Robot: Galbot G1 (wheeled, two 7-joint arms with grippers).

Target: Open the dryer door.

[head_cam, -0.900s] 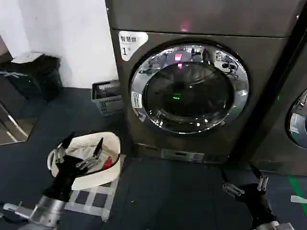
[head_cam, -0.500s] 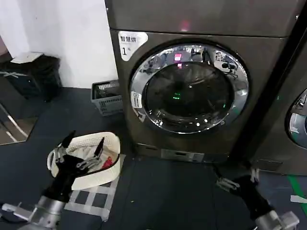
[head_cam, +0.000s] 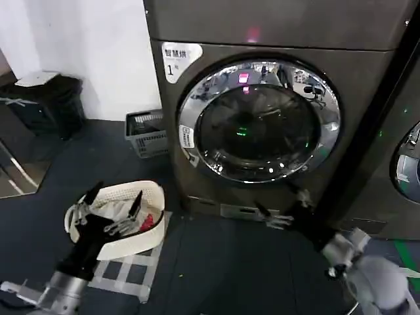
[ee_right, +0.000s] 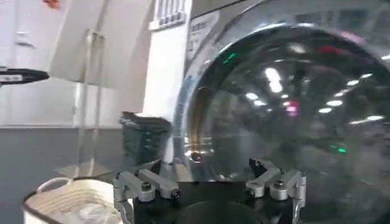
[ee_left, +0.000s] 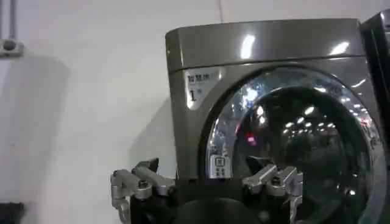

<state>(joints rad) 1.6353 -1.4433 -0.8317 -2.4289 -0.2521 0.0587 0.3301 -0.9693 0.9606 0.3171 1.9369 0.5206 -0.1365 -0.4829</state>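
The dryer (head_cam: 197, 131) is a dark grey-brown machine with a white "1" label (head_cam: 179, 60) at its upper corner. Its door (head_cam: 259, 125), a chrome ring round dark glass, is closed against the front. My right gripper (head_cam: 281, 205) is open, low in front of the machine just under the door's lower rim and touching nothing. In the right wrist view that gripper (ee_right: 206, 165) faces the chrome ring (ee_right: 201, 91) close up. My left gripper (head_cam: 115, 197) hangs open over a white basket, well left of the dryer. In the left wrist view this gripper (ee_left: 204, 167) faces the door (ee_left: 304, 140).
A white laundry basket (head_cam: 149, 191) with clothes sits on the floor at left. A grey crate (head_cam: 146, 134) stands against the wall beside the dryer, and a black bin (head_cam: 46, 102) is farther left. A neighbouring machine (head_cam: 400, 164) adjoins on the right.
My right gripper has moved from the lower right corner up and leftward, close to the dryer's front below the door. The left arm and the door have not moved.
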